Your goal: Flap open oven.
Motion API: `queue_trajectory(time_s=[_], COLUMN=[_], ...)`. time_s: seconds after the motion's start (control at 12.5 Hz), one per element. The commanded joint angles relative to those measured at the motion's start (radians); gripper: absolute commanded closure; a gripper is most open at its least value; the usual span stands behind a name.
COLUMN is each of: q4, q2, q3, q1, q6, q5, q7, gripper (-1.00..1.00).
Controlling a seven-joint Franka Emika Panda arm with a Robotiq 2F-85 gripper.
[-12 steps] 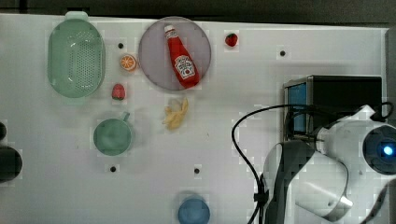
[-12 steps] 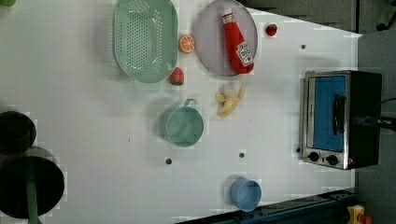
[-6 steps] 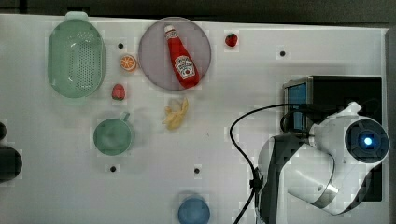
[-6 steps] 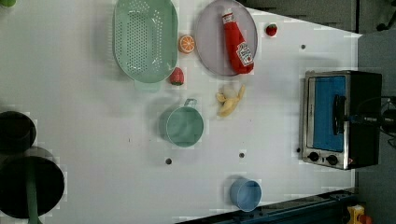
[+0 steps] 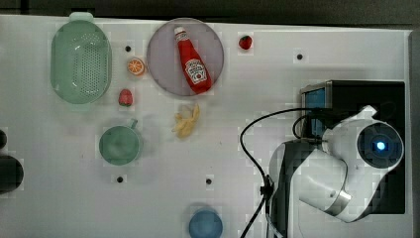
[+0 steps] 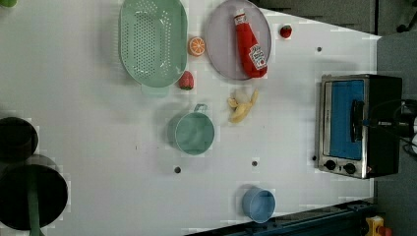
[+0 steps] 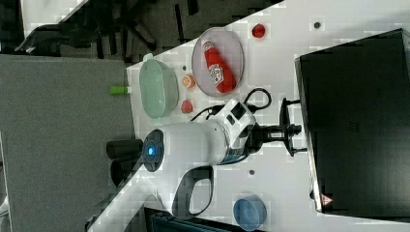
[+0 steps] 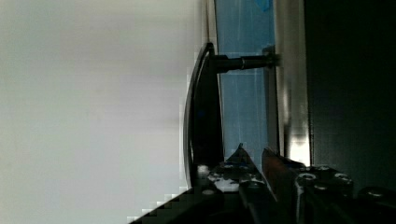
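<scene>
The black two-fingered pincer (image 8: 243, 179) reaches the black bar handle (image 8: 203, 107) of the boxy silver-framed toaster oven (image 6: 361, 125). Both fingers sit close together between bar and blue-tinted door (image 8: 243, 79); it does not pinch the bar. That placement probably serves to hook the door down. The oven stands at three o'clock on the white bench (image 6: 88, 118) in the left view, door closed. The wrist view reveals the handle gap. The right view shows the white arm (image 7: 203, 140) reaching down. Farther off, a red ketchup bottle (image 5: 192, 62) lies at twelve o'clock in the top view.
</scene>
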Motion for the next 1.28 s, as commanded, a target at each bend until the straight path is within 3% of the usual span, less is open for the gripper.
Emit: queue_trajectory(time_s=[0.08,0.72,1.28], q4=[-0.025,-0.098,-0.101], q2=[0.006,0.025,0.163], q3=[0.026,0.143,0.229], q1=[0.016,0.095,0.176], q6=[0.021,0.022,0.012], q5=[-0.034,-0.318,-0.699], q7=[0.023,0.421,0.923], gripper=[0.65,0.65,0.65])
